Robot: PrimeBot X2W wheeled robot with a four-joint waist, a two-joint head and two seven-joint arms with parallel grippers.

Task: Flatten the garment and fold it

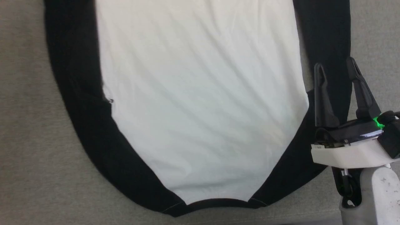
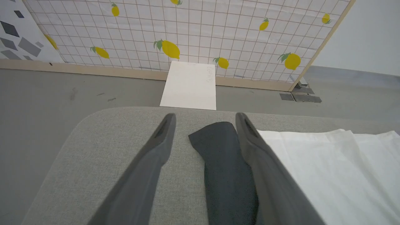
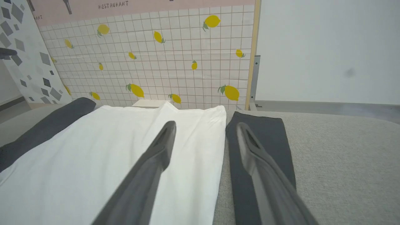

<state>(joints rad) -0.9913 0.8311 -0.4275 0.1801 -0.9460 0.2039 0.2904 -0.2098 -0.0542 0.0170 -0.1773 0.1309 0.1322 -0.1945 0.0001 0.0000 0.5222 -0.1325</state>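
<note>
Stretching lengthwise away from its collar (image 1: 218, 202) on the grey cushion (image 1: 31, 156), the garment (image 1: 200, 93) lies flat, the right gripper (image 1: 335, 62) spread empty over the sleeve (image 1: 325, 31) right of the collar, the left gripper (image 2: 205, 115) likewise spread, apparently above the opposite sleeve (image 2: 225, 162).

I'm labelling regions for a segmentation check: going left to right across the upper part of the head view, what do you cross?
Grey padded surface → one black sleeve → white body of the garment → other black sleeve → grey padded surface again.
</note>
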